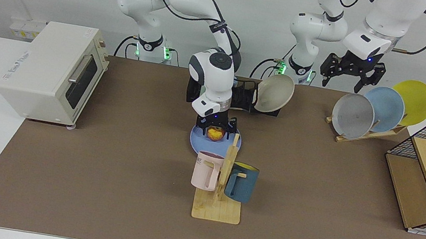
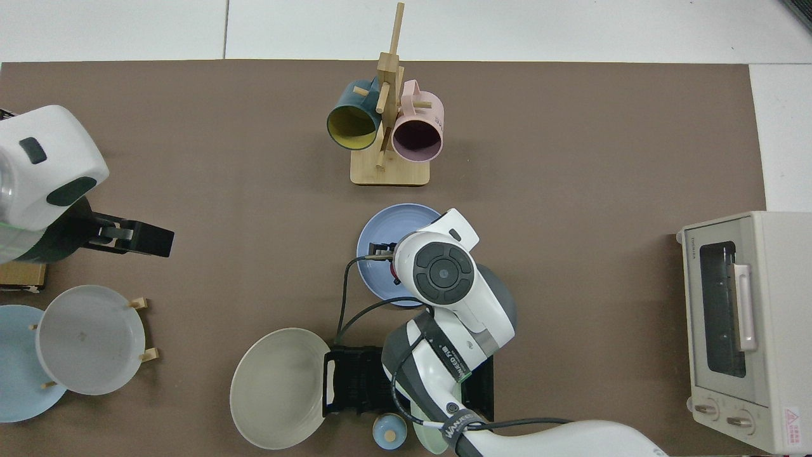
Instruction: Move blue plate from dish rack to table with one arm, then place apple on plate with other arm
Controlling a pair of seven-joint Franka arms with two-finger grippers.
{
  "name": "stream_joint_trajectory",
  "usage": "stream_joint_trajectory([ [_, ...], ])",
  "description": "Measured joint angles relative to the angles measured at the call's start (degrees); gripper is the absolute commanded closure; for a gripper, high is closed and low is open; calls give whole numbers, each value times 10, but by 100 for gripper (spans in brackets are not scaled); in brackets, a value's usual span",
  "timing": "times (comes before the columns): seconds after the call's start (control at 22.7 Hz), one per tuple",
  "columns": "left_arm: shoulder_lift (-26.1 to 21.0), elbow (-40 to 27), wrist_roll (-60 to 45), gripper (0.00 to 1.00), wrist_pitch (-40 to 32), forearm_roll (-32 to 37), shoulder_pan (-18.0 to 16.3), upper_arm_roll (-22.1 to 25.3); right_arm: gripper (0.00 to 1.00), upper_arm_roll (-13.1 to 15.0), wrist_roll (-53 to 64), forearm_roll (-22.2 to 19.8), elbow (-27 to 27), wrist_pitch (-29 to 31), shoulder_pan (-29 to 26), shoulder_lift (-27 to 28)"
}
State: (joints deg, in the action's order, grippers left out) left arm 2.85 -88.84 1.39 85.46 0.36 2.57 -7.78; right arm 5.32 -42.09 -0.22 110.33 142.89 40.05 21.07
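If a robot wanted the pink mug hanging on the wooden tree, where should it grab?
Probably the pink mug by its rim wall, one finger inside its open mouth, coming from above; its handle is hooked on the wooden mug tree's peg, so lift it off outward.
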Motion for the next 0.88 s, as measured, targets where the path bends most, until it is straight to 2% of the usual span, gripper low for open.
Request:
stream_joint_trajectory([
  [0.26,-9,19,33,0,0,0,0,0,0,5,23,-2,-10,-52,-45,-55],
  [0.53,-11,31,42,0,0,0,0,-1,0,5,146,-2,-10,-152,-127,-137],
  [0.88,-11,32,43,0,0,0,0,-2,0,5,274,-2,-10,-263,-184,-201],
])
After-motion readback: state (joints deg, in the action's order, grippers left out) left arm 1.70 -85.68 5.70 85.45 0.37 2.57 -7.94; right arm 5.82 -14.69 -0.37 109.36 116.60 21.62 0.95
